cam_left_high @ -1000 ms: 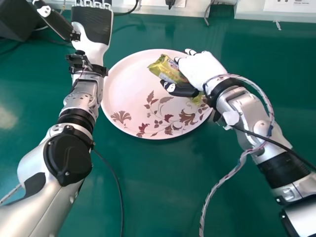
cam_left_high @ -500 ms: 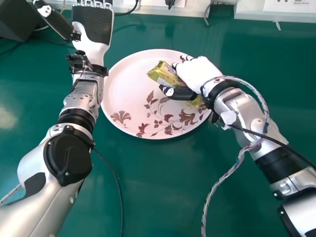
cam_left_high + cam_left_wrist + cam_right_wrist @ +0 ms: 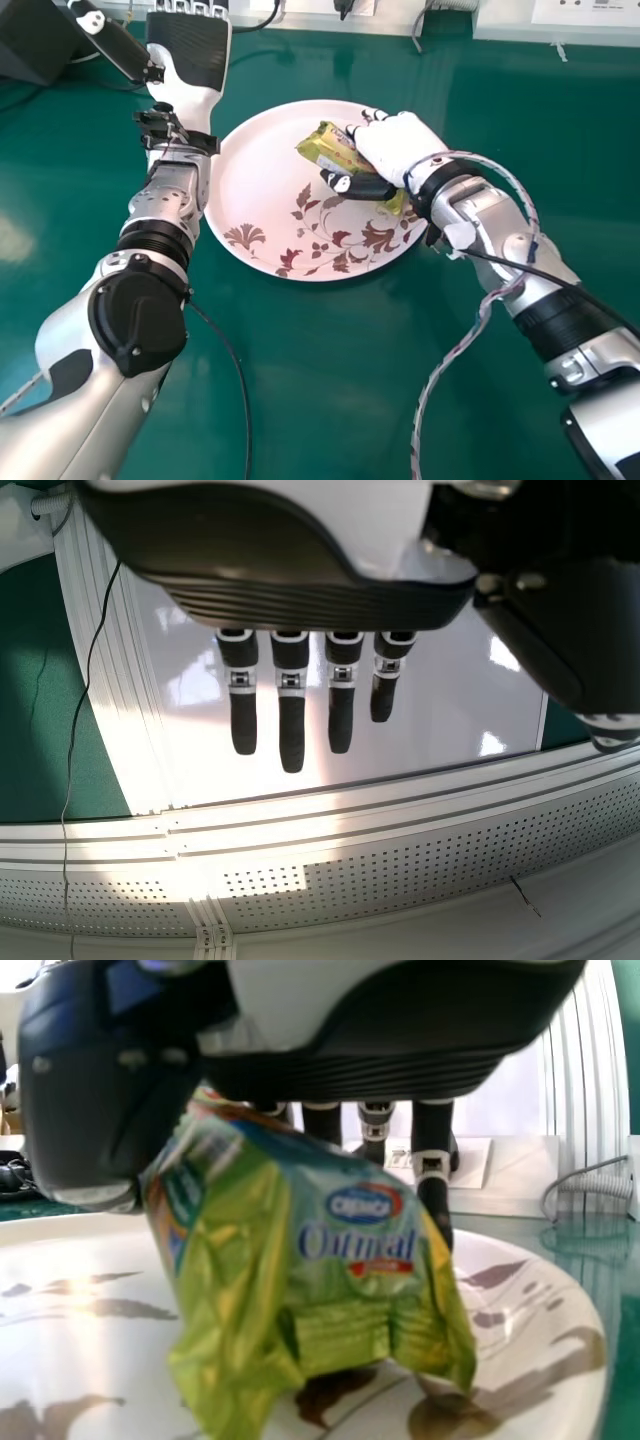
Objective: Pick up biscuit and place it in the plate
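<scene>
Biscuit packet (image 3: pixel 325 150), glossy and yellow-green, is what you have gripped in the right robot hand (image 3: pixel 397 148), its thumb (image 3: pixel 360 186) on the near side and its fingers on the far side. You have it over the right part of the plate (image 3: pixel 250 170), within the rim as your head view looks down on it; you cannot tell from here whether the wrapper touches the plate. Your right wrist view shows the wrapper up close: lime green and yellow in the lower part, paler blue-green across the face, with blue lettering, a dark blue oval edged in red, and a small red strip under the words. Orange and red show near the end by the hand. The foil is creased and puckered, catching light along its folds, and a pleated flap hangs at the lower edge. In your head view, a bit of yellow-green also pokes out past the thumb, toward the wrist. The plate under it is pale pink with brown and dark red leaves and flowers, on your green table (image 3: pixel 310 370). Your left robot hand (image 3: pixel 188 60) is open, fingers straight, beyond the plate's left side.
</scene>
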### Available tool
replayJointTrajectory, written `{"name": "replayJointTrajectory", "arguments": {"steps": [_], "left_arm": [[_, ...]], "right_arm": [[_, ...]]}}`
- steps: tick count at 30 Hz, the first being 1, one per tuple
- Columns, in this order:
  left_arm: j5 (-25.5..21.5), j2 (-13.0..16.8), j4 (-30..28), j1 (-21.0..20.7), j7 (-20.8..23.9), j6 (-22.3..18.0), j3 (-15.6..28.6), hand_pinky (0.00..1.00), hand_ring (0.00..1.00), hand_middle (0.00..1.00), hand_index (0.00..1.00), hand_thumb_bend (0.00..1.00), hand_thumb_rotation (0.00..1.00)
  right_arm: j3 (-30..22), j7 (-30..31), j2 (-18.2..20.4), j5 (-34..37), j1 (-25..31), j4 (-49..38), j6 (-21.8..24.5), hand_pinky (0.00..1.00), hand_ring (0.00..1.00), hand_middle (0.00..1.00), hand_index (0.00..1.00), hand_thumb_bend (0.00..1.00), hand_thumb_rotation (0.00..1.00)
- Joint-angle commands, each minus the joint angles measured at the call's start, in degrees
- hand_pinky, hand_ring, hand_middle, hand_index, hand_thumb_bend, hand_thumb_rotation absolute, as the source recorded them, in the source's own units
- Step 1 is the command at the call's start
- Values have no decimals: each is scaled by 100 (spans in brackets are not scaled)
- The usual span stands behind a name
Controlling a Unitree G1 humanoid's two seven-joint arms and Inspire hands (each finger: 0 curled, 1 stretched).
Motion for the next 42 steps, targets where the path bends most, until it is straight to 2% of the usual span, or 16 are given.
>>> {"name": "replayJointTrajectory", "arguments": {"steps": [1,5,7,9,18,26,27,29,31,34,37,42], "left_arm": [[39,-13,19,-84,-29,0,-53,70,71,82,93,100,66],[14,-9,20,-81,-11,49,-36,71,74,83,95,100,66],[7,6,29,-83,-23,88,-30,72,75,83,96,100,67],[-9,16,35,-91,0,122,-13,72,75,84,96,100,67],[-75,15,11,-100,184,244,21,70,69,82,95,100,70],[-53,1,-15,-85,213,158,-14,72,72,84,95,100,69],[-52,-2,-17,-85,231,143,-14,72,72,84,96,100,69],[-92,-7,-10,-89,234,177,18,73,72,85,96,100,69],[-119,-8,-1,-89,214,199,37,73,72,85,96,100,69],[-138,-24,-3,-88,174,173,48,73,72,85,96,100,69],[-109,-29,-6,-78,102,128,17,72,72,85,96,100,70],[-79,-31,2,-80,70,56,-4,71,71,83,96,100,72]], "right_arm": [[121,14,-46,39,61,228,-103,31,41,49,54,46,0],[157,116,-46,128,18,422,-162,30,40,48,54,46,0],[175,163,-57,167,10,458,-162,16,43,44,52,49,0],[204,182,-69,180,6,500,-147,13,44,45,52,49,0],[362,-90,-140,95,24,615,-191,12,44,47,50,50,0],[342,-47,-138,207,56,623,-175,12,44,52,46,50,0],[340,-39,-135,226,56,627,-170,12,35,53,45,51,0],[346,-25,-136,252,57,618,-157,12,24,53,45,51,0],[357,-26,-138,254,55,615,-150,12,21,55,45,51,0],[366,-52,-142,244,53,610,-158,14,22,56,46,51,0],[384,-71,-158,208,44,589,-166,16,25,65,48,51,5],[408,-149,-178,164,33,591,-172,18,27,68,49,52,6]]}}
